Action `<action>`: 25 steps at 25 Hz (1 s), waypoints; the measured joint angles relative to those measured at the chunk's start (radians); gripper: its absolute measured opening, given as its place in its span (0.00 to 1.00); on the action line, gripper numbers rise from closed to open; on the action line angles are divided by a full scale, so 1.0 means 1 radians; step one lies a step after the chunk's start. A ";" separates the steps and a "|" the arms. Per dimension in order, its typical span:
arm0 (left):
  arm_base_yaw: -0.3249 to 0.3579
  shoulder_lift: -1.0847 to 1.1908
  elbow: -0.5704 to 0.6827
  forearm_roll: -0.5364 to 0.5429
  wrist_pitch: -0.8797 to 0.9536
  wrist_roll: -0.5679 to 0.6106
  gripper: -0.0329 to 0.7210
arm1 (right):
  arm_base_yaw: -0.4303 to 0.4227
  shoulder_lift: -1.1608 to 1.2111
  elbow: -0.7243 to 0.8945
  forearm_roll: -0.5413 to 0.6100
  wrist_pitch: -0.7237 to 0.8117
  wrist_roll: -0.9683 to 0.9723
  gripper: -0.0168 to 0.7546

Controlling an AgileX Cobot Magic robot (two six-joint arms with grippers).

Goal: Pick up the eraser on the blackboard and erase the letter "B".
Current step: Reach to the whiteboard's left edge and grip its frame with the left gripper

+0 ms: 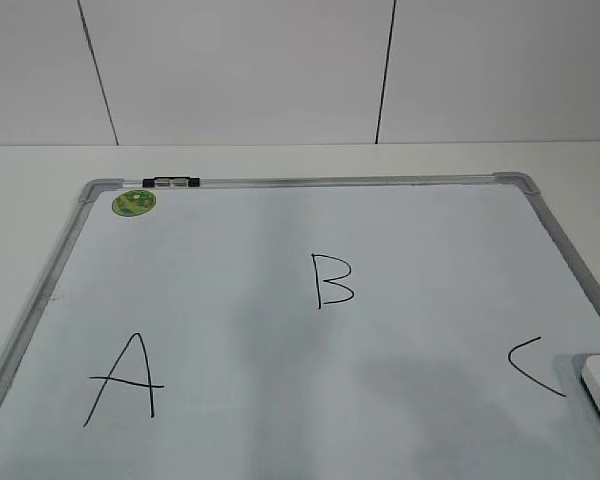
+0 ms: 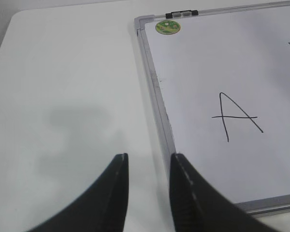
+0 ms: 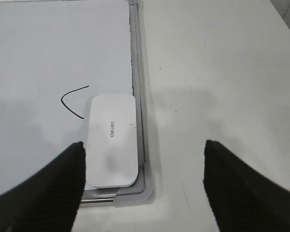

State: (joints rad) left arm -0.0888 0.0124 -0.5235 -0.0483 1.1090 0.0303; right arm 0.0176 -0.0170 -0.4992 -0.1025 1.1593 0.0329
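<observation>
The eraser (image 3: pixel 112 140) lies at the board's (image 1: pixel 280 183) 4 o'clock corner. The right gripper (image 3: pixel 142 179), jaws wide apart, should shift toward 9 o'clock, centre over it, then descend squarely.

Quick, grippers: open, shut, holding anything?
Left gripper: open narrowly, empty.
Right gripper: open wide, empty, above the white rounded plastic eraser.

White eraser (image 3: pixel 111 140) lies flat at lower centre of right wrist frame, on blackboard (image 1: pixel 280 340) against its grey frame (beside the "C"). Letter "B" (image 1: pixel 332 280) intact, exterior centre.
</observation>
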 joint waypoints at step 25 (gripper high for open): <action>0.000 0.000 0.000 0.000 0.000 0.000 0.34 | 0.000 0.452 -0.150 0.214 0.097 0.008 0.78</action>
State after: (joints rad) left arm -0.0888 0.0124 -0.5235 -0.0483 1.1090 0.0303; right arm 0.0176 0.4349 -0.6490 0.1115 1.2559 0.0406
